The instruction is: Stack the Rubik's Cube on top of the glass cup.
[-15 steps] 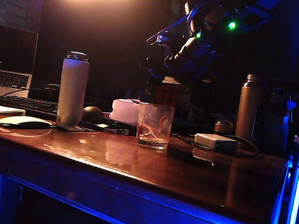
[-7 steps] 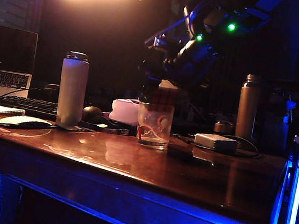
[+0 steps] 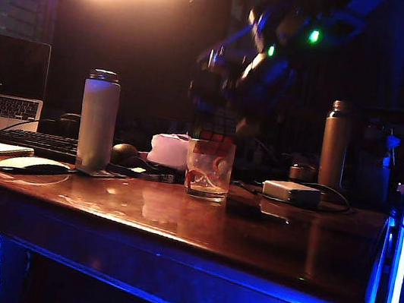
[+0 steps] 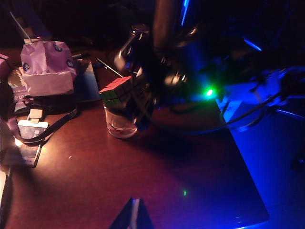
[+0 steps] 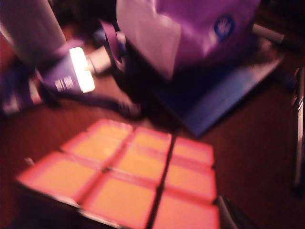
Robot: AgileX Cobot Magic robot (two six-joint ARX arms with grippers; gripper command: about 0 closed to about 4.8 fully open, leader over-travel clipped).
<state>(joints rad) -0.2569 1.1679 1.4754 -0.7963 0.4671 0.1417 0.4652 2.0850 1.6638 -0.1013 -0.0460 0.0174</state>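
Now the Rubik's Cube (image 4: 116,89) sits on the glass cup (image 4: 119,123) rim mid-counter (image 4: 143,181), right hand (image 3: 229,102) w/ fingers apart just above it, prob releasing; left hand (image 4: 132,217) idle, closed on nothing.

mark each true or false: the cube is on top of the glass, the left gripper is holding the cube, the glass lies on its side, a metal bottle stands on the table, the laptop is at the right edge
1. The Rubik's Cube sits on the glass cup. True.
2. The left gripper holds the cube. False: it is apart from it; the right gripper is over the cube.
3. The glass lies on its side. False: it stands upright.
4. A metal bottle stands on the table. True.
5. The laptop is at the right edge. False: it is at the far left.
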